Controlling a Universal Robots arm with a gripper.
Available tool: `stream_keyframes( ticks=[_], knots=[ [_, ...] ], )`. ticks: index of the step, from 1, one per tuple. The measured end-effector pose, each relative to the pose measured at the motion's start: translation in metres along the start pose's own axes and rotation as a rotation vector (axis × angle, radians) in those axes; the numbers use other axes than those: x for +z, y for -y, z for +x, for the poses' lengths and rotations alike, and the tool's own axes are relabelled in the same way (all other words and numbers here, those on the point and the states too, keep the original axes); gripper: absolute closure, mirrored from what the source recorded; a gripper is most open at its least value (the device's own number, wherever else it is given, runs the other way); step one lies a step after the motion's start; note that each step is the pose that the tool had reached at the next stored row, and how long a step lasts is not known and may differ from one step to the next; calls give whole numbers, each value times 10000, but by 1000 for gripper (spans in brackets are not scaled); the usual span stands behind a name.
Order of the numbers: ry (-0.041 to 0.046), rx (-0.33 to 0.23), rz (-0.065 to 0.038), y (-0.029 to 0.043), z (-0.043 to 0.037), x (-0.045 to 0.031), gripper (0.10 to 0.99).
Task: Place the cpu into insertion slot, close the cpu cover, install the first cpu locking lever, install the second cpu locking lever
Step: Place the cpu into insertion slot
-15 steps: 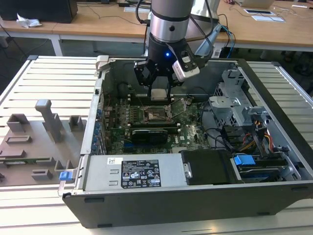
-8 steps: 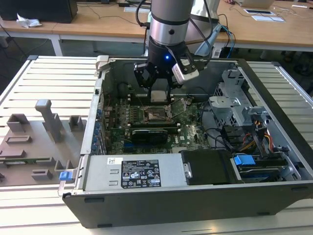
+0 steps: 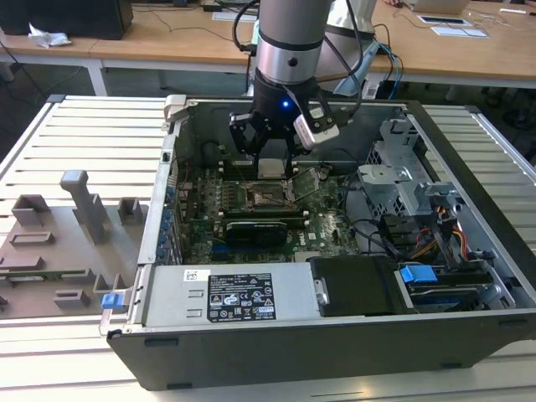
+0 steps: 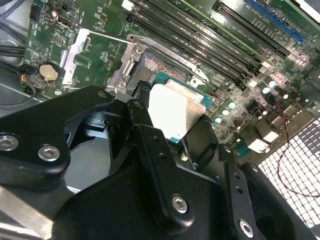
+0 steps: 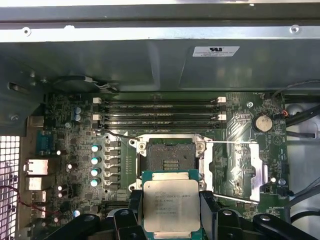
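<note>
In the exterior view you see the gripper (image 3: 270, 163) down inside the open grey metal case (image 3: 251, 335). Its black jaws are closed on the cpu (image 3: 270, 167), a pale flat square held just above the insertion slot (image 3: 266, 198) on the green motherboard (image 3: 327, 226). In the second wrist view the chip's brushed silver lid and teal rim sit between matte black fingers (image 4: 150, 145). The first wrist view gives you the slot's dark contact grid plainly, lying bare. The cpu cover (image 5: 252, 170), a thin silver frame, lies folded open beside it.
</note>
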State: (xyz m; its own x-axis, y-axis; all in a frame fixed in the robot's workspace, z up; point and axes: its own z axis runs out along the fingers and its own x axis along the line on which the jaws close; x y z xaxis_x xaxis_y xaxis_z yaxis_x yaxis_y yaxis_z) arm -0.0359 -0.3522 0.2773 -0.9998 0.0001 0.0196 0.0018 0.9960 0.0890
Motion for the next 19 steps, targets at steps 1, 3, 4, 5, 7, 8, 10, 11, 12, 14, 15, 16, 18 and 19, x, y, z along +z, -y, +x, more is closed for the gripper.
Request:
stream_keyframes(
  ticks=[1, 3, 4, 5, 7, 8, 10, 11, 12, 14, 15, 16, 18, 19],
  knots=[
    [0, -1, 1, 1, 0, 15, 541],
    [1, 0, 1, 4, -1, 48, 541],
    [0, 0, 1, 5, -1, 62, 541],
    [0, 0, 4, 6, -1, 69, 541],
    [0, 0, 4, 6, -1, 71, 541],
    [0, 0, 3, 6, -1, 71, 541],
    [1, 8, 7, 6, -1, 72, 541],
    [9, 98, 13, 7, -1, 72, 541],
    [24, 274, 20, 7, -1, 72, 541],
    [68, 758, 32, 7, -2, 75, 541],
    [86, 966, 38, 7, -2, 76, 541],
    [108, 1229, 44, 7, -2, 77, 541],
    [146, 1661, 38, 7, -2, 79, 541],
    [163, 1849, 37, 7, -2, 81, 541]
  ],
)
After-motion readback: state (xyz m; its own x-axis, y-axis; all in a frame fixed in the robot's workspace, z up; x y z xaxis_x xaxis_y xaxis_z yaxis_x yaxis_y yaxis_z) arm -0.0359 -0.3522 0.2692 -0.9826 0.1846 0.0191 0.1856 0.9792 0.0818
